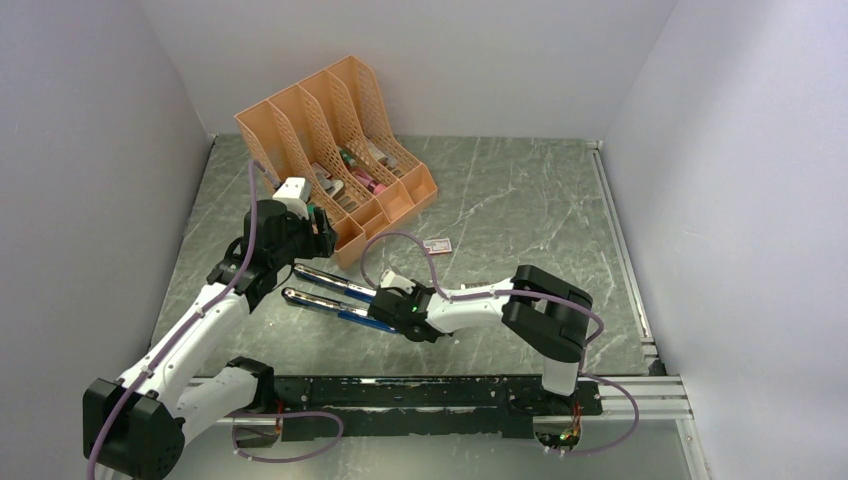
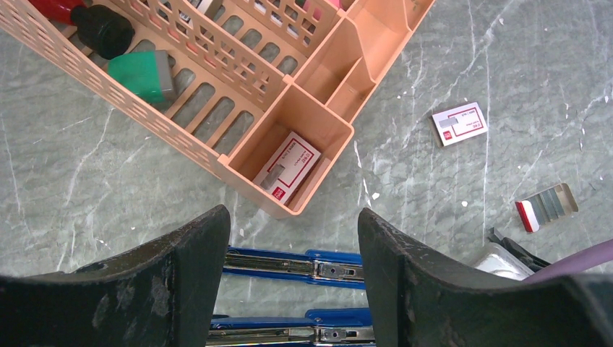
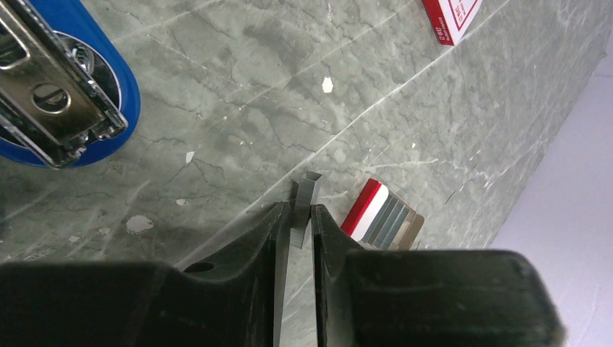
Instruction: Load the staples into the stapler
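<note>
In the top view the left gripper (image 2: pixel 290 215) hangs at about 10 o'clock of the table (image 1: pixel 520 200), by the near corner of the orange organiser (image 1: pixel 300 130). Its jaws are released, spread wide with nothing between them. In its wrist view, the organiser's end compartment at 12 o'clock holds a white-and-red box (image 2: pixel 287 168). At 6 o'clock in that view lie two long blue chrome-lined staplers, each swung open, side by side on the table. At the staplers' 3 o'clock end sits the right gripper (image 3: pixel 296 213), its jaws clenched on a thin staple strip (image 3: pixel 305 202) that juts out past the fingertips, close to the table. At 1 o'clock from that gripper in the top view, a second small box (image 1: pixel 436 244) lies flat on the table, apart from the organiser. More staples (image 3: pixel 389 220), a grey block beside a red-and-white card, rest in a shallow open tray (image 3: pixel 415 230) on the table, at 3 o'clock of the right fingertips in the right wrist view.
</note>
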`<state>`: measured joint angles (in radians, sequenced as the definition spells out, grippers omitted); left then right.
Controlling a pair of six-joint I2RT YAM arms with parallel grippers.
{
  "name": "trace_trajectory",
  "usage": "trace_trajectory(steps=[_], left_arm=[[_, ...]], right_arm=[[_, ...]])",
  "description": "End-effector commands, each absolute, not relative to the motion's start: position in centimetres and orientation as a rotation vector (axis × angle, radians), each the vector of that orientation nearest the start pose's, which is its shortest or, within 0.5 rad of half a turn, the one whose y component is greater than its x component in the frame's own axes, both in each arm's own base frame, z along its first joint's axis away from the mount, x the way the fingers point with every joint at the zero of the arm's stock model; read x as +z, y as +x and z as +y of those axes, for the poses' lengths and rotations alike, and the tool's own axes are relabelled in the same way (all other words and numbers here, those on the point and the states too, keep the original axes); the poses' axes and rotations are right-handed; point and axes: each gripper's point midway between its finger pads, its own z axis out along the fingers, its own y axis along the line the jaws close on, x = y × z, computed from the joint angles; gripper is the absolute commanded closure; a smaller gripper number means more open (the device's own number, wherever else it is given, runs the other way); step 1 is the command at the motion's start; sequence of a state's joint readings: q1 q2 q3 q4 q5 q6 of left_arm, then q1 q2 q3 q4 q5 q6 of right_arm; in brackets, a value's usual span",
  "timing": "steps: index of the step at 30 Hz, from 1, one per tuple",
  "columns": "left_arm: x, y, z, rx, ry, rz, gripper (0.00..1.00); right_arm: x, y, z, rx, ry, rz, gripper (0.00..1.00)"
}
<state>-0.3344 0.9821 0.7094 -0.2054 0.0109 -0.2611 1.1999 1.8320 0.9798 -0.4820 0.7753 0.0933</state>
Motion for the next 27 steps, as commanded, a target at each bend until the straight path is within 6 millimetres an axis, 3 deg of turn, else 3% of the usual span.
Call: trace_trajectory(steps=[1,9,17,21,27], left_arm=[[19.0,31.5,-12.0,-0.385,0.081,2.017,0.30],[18.9,31.5,-12.0,-0.387,0.080,2.019,0.30],[19.0,31.5,-11.9,-0.388,0.079,2.015,0.30],[19.0,31.5,-11.9,-0.386,0.077,2.017,0.30],[18.9,31.6,-12.0,-0.395,0.080,2.020,0.30]], right_arm=[[0.8,21.4,24.3,-0.572,-1.166,2.153,0.77],[1.4,21.2,24.9,-0.486,-1.125,2.162,0.67],[3.1,20.3,26.9,-0.203,-1.024,2.179,0.60],[5.0,21.1,26.5,0.006,-0.831,2.212,0.58],[7.6,22.2,24.7,0.354,-0.538,2.163,0.47]])
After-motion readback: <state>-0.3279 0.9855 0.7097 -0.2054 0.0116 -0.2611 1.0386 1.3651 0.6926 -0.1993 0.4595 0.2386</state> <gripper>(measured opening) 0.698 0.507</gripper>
